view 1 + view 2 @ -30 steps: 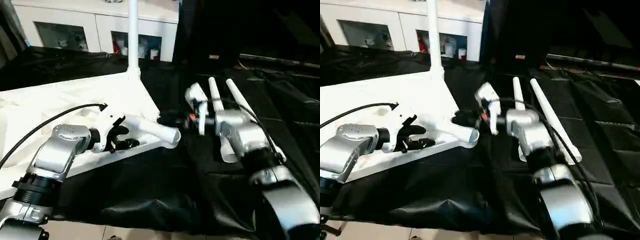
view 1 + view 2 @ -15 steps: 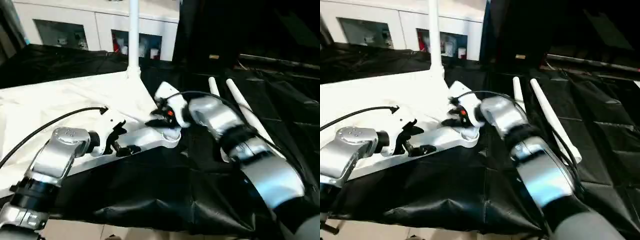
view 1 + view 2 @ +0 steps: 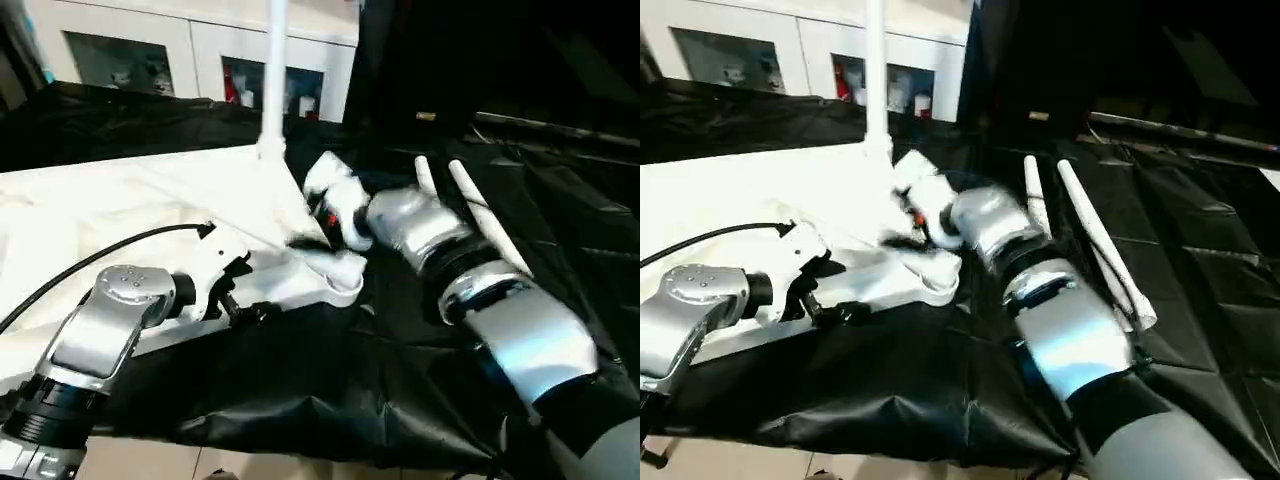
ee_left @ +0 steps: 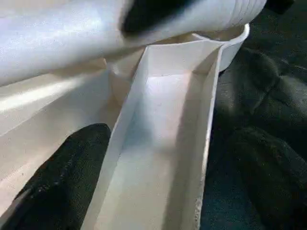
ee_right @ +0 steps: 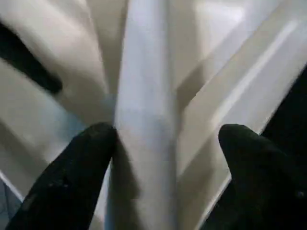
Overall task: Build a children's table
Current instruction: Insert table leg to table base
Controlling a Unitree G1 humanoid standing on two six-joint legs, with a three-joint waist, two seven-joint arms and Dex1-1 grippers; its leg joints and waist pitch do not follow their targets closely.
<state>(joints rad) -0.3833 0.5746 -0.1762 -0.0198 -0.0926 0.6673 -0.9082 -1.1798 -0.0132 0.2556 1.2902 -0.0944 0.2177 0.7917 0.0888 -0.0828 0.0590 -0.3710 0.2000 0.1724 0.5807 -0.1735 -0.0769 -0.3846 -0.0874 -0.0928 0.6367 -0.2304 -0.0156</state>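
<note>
The children's table top (image 3: pixel 120 215) lies upside down on black cloth, ribs up, with one white leg (image 3: pixel 271 80) standing upright at its far corner. Another leg (image 3: pixel 300 272) lies across the near corner. My left gripper (image 3: pixel 238 297) is open, its fingers (image 4: pixel 62 182) astride the top's near rim (image 4: pixel 163 143). My right gripper (image 3: pixel 312 232) reaches in from the right and is open over the lying leg (image 5: pixel 144 120), with a black finger (image 5: pixel 72 177) on either side and a gap to the tube. Two loose legs (image 3: pixel 480 220) lie on the cloth to the right.
A white cabinet (image 3: pixel 200 50) with glass-fronted compartments stands behind the work. Black quilted cloth (image 3: pixel 560 190) covers the surface to the right and front, and its front edge hangs over a light floor (image 3: pixel 150 462). My right forearm (image 3: pixel 500 320) crosses the cloth's front right.
My right arm has swung left from beside the leg's end to above the lying leg, and its fingers have spread. The left gripper has opened and sunk to the rim.
</note>
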